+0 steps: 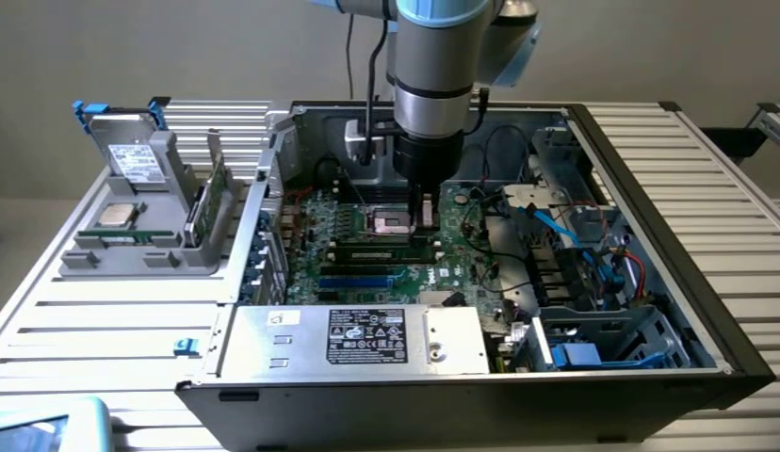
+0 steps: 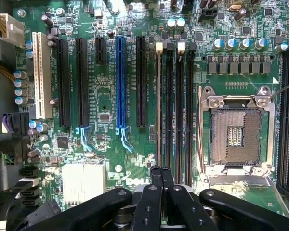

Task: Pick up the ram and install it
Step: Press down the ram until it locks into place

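Robotics lab, robot arm, opened computer case

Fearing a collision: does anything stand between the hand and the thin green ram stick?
Nothing visible: the shut hand is right at one end of the thin green ram stick, seemingly in a black memory slot.

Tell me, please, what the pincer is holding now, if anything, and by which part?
Nothing. The pincer is shut over the memory slots, and nothing clearly shows between its fingertips.
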You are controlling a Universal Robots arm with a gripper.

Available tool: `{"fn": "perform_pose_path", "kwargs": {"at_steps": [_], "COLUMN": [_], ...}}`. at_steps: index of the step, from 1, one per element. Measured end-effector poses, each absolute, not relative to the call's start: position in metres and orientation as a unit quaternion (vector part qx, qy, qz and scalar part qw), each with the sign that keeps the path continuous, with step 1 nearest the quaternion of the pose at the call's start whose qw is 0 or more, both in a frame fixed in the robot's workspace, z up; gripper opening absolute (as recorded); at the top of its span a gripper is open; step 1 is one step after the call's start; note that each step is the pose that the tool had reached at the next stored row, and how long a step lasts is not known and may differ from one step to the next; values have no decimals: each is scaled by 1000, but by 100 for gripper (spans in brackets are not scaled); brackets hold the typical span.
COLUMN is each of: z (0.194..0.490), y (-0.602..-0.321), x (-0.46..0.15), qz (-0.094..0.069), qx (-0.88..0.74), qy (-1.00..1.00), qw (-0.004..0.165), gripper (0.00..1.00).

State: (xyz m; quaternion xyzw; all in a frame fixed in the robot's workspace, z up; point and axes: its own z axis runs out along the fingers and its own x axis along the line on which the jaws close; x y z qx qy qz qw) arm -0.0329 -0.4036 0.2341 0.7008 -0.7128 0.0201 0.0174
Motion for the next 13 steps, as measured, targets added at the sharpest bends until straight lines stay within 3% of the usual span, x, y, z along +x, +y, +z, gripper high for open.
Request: {"fn": "perform_pose_path", "kwargs": {"at_steps": [13], "z": [228], "y": [-404], "x": [-33], "qz": [20], "qx": [700], "qy": [-714], "qw": [16], "gripper": [11]}}
